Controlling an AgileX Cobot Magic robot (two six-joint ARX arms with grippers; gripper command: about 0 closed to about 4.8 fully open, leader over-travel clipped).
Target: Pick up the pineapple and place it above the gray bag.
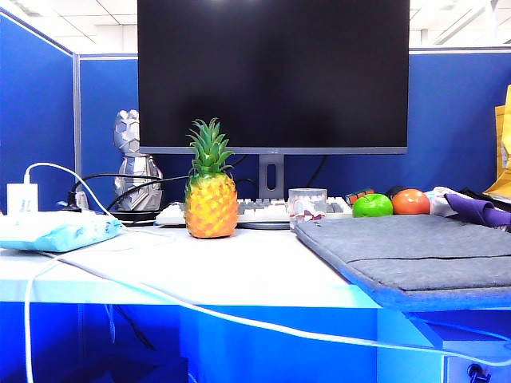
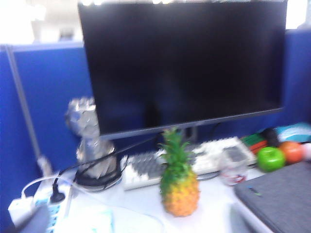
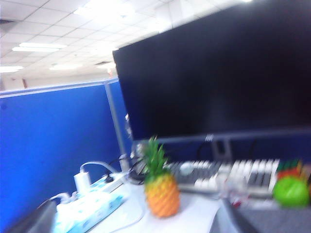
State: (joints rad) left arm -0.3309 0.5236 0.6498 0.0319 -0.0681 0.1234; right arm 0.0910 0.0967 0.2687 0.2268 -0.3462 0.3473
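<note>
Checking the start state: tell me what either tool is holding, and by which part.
Nothing is held. The pineapple stands alone on the desk, left of the gray bag. The left tool and the right tool each appear only in their own wrist view, open.

Pineapple [image 1: 211,191] upright on tabletop [image 1: 239,271], left of centre, just before keyboard [image 1: 255,211]. Monitor [image 1: 273,76] behind keyboard. Bag [image 1: 415,251] flat at right, apart from pineapple. Cup [image 1: 307,203] at bag's far corner. Two round fruits [image 1: 391,204] behind bag. Soft pack [image 1: 56,231] at far left; figurine [image 1: 132,167] behind it.
</note>
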